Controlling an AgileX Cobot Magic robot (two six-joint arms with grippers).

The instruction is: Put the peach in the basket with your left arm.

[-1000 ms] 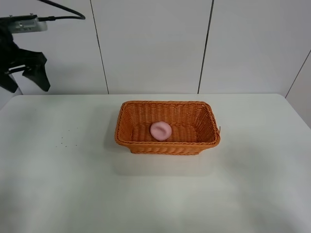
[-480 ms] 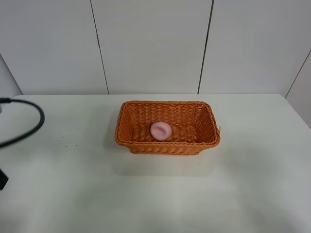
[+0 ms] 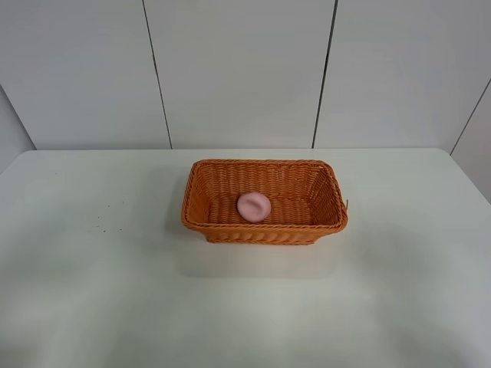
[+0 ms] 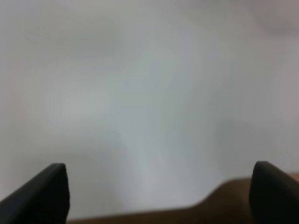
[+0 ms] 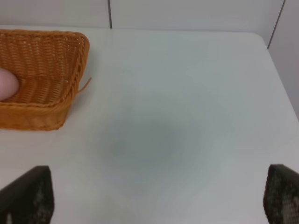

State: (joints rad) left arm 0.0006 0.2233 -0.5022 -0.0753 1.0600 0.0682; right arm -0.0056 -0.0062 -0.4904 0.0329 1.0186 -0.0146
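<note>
The pale pink peach [image 3: 253, 206] lies inside the orange wicker basket [image 3: 264, 228] at the middle of the white table. Neither arm shows in the exterior high view. In the left wrist view my left gripper [image 4: 159, 196] is open and empty, its two dark fingertips [image 4: 46, 193] wide apart over a blurred pale surface; neither basket nor peach shows there. In the right wrist view my right gripper [image 5: 159, 198] is open and empty above bare table, well apart from the basket [image 5: 46, 100], where an edge of the peach [image 5: 7, 84] shows.
The white table [image 3: 92, 291] spreads on all sides of the basket, with a white panelled wall [image 3: 238, 69] behind it. A blurred brown strip [image 4: 224, 205] runs along the near edge of the left wrist view.
The left arm, high at the far left a second ago, dropped along the left edge and has left the exterior view. The peach and basket have not moved.
</note>
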